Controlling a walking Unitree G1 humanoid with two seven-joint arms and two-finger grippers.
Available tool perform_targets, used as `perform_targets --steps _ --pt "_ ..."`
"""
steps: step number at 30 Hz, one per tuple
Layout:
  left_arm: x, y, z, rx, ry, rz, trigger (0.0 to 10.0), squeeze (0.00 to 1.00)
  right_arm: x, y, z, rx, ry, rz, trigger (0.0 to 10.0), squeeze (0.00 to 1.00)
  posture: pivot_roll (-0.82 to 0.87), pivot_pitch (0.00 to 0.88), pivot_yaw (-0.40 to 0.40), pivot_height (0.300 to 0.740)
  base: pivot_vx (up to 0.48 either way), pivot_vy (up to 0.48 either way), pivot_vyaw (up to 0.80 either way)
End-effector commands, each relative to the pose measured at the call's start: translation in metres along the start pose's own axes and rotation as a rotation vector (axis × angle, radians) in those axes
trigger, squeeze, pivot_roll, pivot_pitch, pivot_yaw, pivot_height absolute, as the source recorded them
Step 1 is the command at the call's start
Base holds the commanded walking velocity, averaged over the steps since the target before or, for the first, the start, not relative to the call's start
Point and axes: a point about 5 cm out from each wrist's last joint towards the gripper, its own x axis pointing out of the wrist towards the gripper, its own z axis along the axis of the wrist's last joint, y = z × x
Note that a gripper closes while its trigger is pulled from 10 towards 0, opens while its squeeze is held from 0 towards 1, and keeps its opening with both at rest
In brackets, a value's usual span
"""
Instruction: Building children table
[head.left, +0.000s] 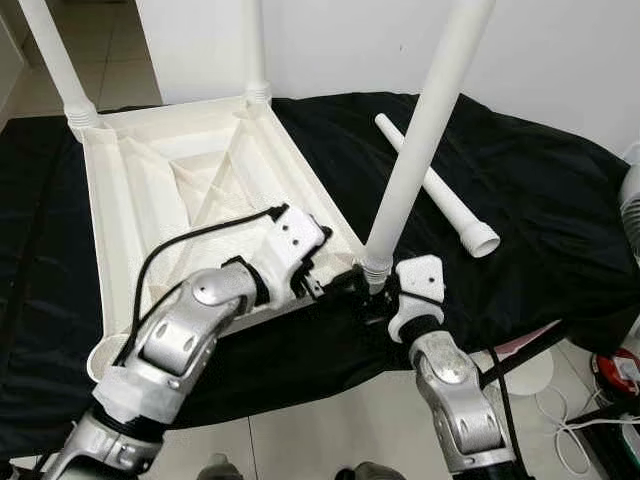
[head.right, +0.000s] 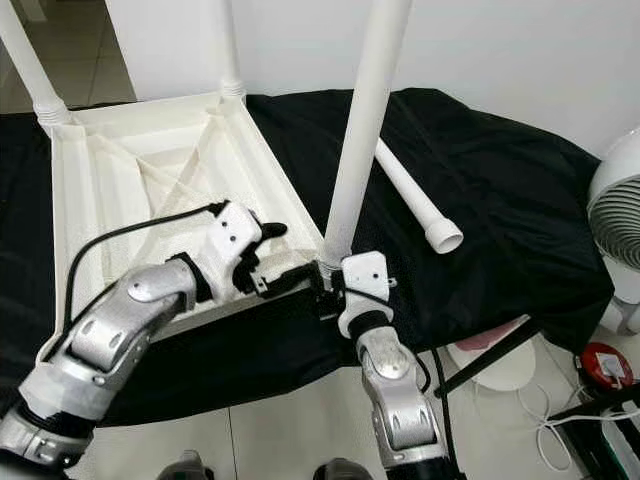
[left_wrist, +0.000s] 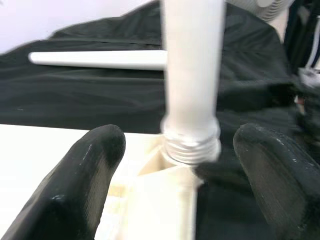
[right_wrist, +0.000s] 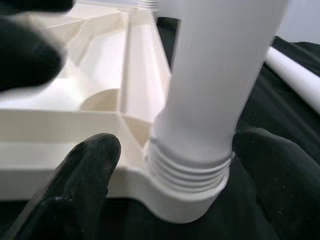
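Bare black cloth (head.left: 540, 190) lies open right of the upright white plastic leg (head.left: 425, 130); a loose white tube (head.left: 440, 190) crosses it.

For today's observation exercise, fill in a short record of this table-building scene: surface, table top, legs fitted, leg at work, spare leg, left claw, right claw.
surface: black cloth
table top: white table top lying upside down on the cloth
legs fitted: three stand upright in corner sockets
leg at work: near-corner leg, its threads showing above the socket
spare leg: loose leg lying on the cloth, beside the table top
left claw: left claw open, fingers short of the leg's base
right claw: right claw open, around the threaded end
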Motion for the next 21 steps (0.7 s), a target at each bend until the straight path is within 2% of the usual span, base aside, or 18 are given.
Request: perform_targets --steps 1,2,3,4,6,11,12,13,21 --pt "0.0 0.001 -0.001 0.002 0.006 -0.016 10.0 0.0 -0.001 0.001 0.002 0.003 -0.013 0.018 10.0 0.0 0.02 0.0 -0.038 0.74 0.0 0.0 0.0" --pt "0.0 0.001 -0.001 0.004 0.007 -0.014 10.0 0.0 -0.001 0.002 0.003 0.003 -0.011 0.023 2.1 0.0 0.02 0.0 -0.038 0.74 0.0 0.0 0.0" --pt "0.0 0.001 -0.001 0.004 0.007 -0.014 10.0 0.0 -0.001 0.002 0.003 0.003 -0.011 0.023 2.1 0.0 0.02 0.0 -0.038 0.74 0.0 0.0 0.0" --pt "-0.001 0.004 -0.001 0.005 0.004 0.002 10.0 0.0 -0.001 0.003 0.005 0.001 -0.02 0.049 0.0 0.0 0.02 0.0 -0.034 0.74 0.0 0.0 0.0" --pt "-0.001 0.009 0.001 0.0 -0.002 0.031 10.0 0.0 -0.002 0.007 0.007 0.003 -0.029 0.1 0.0 0.0 0.02 0.0 -0.034 0.74 0.0 0.0 0.0" --pt "-0.001 0.011 0.001 0.0 -0.004 0.039 10.0 0.0 -0.001 0.008 0.008 0.0 -0.03 0.122 0.0 0.0 0.02 0.0 -0.035 0.74 0.0 0.0 0.0" --pt "-0.001 0.011 0.001 0.001 -0.005 0.045 10.0 0.0 0.0 0.01 0.009 -0.005 -0.032 0.148 2.0 0.0 0.02 0.0 -0.035 0.74 0.0 0.0 0.0" --pt "-0.001 0.011 0.001 -0.002 -0.008 0.05 10.0 0.0 0.001 0.012 0.01 -0.009 -0.034 0.176 10.0 0.0 0.02 0.0 -0.037 0.74 0.0 0.0 0.0" --pt "0.003 0.009 0.003 -0.007 -0.02 0.054 10.0 0.0 -0.002 0.02 0.011 -0.025 -0.025 0.282 10.0 0.0 0.02 0.0 -0.045 0.74 0.0 0.0 0.0"
